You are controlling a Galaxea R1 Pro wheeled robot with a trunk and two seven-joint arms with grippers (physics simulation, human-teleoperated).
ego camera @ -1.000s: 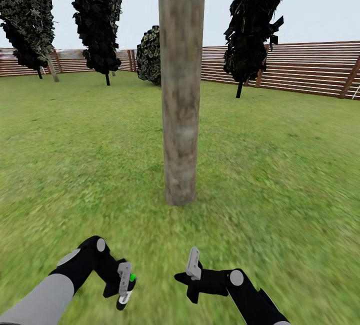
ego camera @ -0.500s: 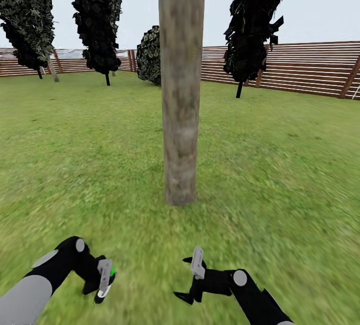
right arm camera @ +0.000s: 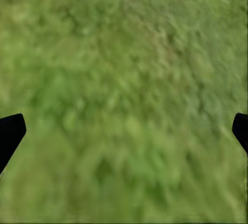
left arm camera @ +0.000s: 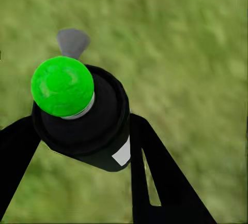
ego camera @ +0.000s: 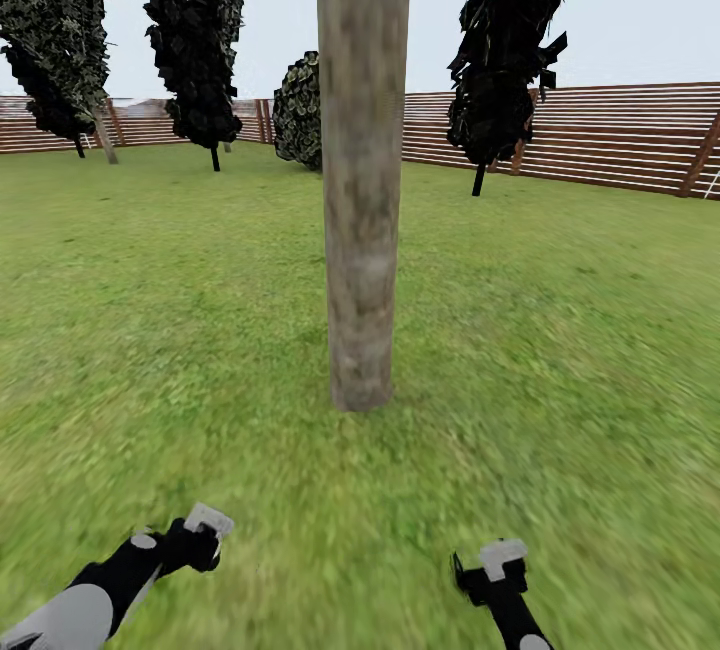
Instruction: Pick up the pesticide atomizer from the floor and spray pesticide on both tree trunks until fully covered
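Note:
A thick grey-brown tree trunk (ego camera: 362,180) rises from the grass straight ahead in the head view, a good arm's length beyond both grippers. The left wrist view shows the pesticide atomizer (left arm camera: 82,115), a small dark bottle with a green dot on top and a white label. My left gripper (left arm camera: 82,131) is shut on it, black fingers (left arm camera: 150,167) on either side, over grass. In the head view the left gripper (ego camera: 205,530) sits low at the bottom left, the bottle hidden. My right gripper (ego camera: 490,570) is low at the bottom right, and it stands open (right arm camera: 124,131) over bare grass.
Green lawn (ego camera: 560,330) spreads all around the trunk. A brown slatted fence (ego camera: 600,135) closes the far side. Dark columnar trees (ego camera: 195,30) (ego camera: 510,40) and a round bush (ego camera: 300,110) stand near the fence, far off.
Both arms have spread apart in the head view. The left gripper with the bottle moved left and slightly up. The right gripper swung right and down.

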